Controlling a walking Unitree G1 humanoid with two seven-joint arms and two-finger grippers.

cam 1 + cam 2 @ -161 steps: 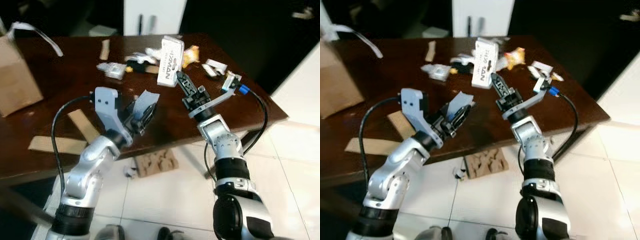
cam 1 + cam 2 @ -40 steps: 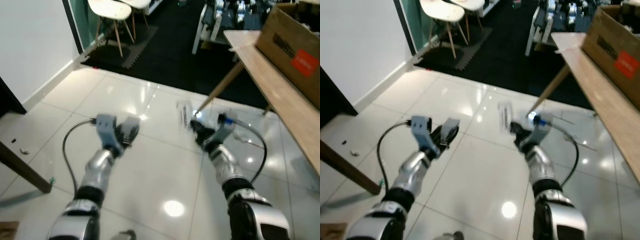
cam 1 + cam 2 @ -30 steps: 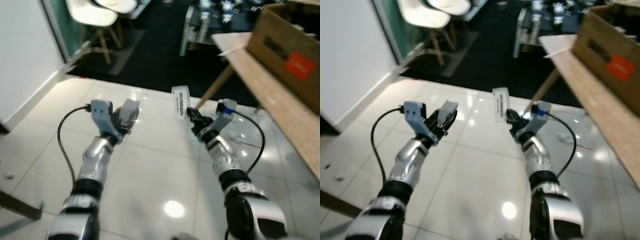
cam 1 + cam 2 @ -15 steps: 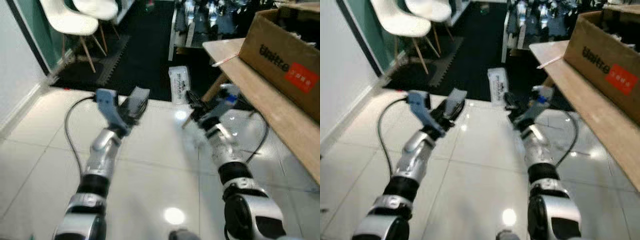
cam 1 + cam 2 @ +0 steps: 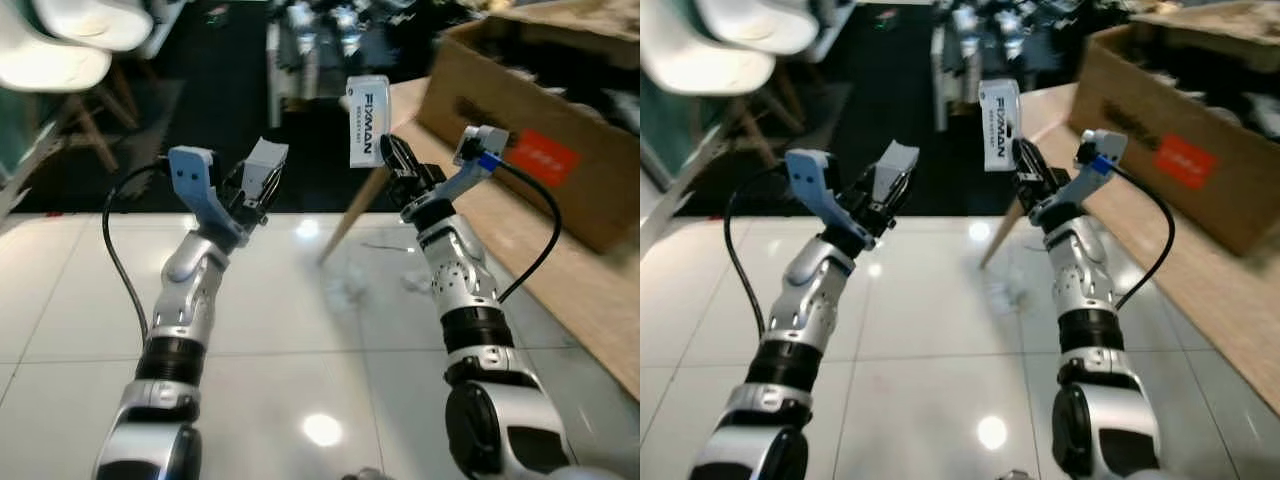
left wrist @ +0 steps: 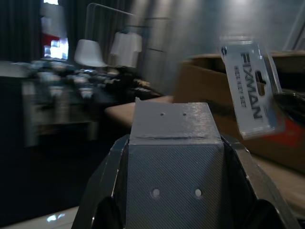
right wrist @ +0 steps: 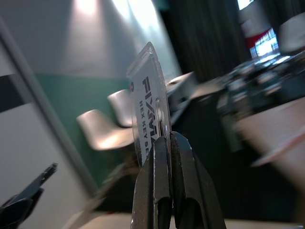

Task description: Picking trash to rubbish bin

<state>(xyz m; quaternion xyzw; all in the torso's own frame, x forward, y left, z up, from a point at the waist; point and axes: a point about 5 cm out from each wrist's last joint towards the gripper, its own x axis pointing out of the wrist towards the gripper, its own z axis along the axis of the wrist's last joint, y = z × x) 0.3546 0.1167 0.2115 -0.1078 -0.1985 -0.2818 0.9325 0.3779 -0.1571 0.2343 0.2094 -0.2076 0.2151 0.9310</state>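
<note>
Right end effector [image 5: 392,158] clamps white package [image 5: 367,120]; left end effector [image 5: 257,183] apparently grips grey scrap [image 5: 264,160]

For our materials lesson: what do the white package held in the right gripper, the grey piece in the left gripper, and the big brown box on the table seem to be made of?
White package: apparently glossy plastic, edge translucent.
Grey piece: probably matte card, with a creased fold and small holes.
Brown box: seemingly plain cardboard with a red label.
</note>
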